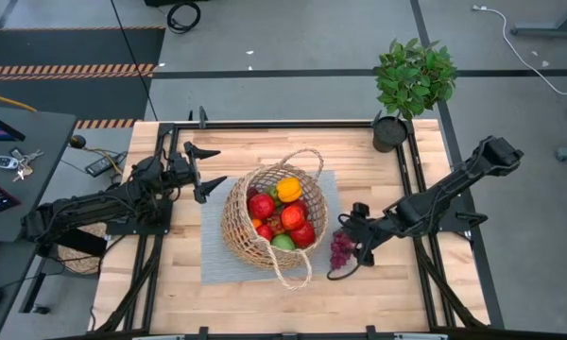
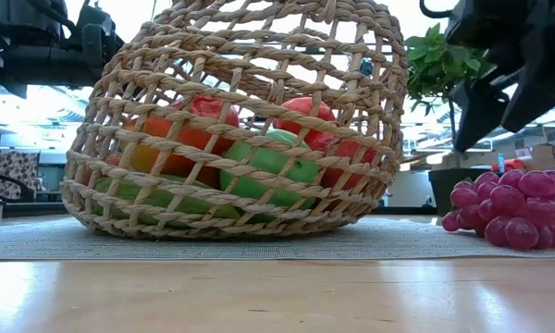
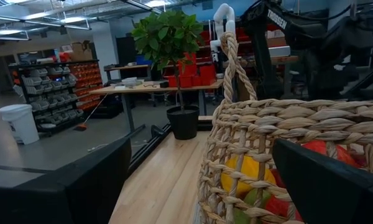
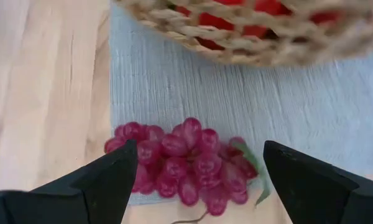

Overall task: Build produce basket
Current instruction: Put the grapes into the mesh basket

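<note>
1. right gripper (image 4: 193,180) hangs over the grapes (image 4: 185,163) with its fingers spread wide, one on each side of the bunch and touching nothing; it looks lined up so that closing would pinch the cluster across its width.
2. the grapes lie at the edge of the grey mat (image 1: 217,269), partly on the wooden table (image 1: 416,293), just beside the basket (image 1: 272,215) on its right-arm side. they seem the only piece of produce not yet inside, which would explain why this arm is working there.
3. left gripper (image 1: 208,170) waits near the basket's other side, fingers fully apart and empty, raised clear of the rim; i judge it is kept close to steady the basket if needed.
4. the basket sits on the mat at the table's middle, tan open-weave wicker with a looped handle, bulging sides and gaps wide enough to see through.
5. the produce (image 1: 282,212) inside is heaped: red apples, a yellow-orange piece, a green apple low down.
6. the grapes are glossy purple-pink beads in a lumpy cluster with a green leaf and thin stem, likely to sag when lifted.
7. a potted plant (image 1: 411,85) stands at the far corner, well apart.
</note>
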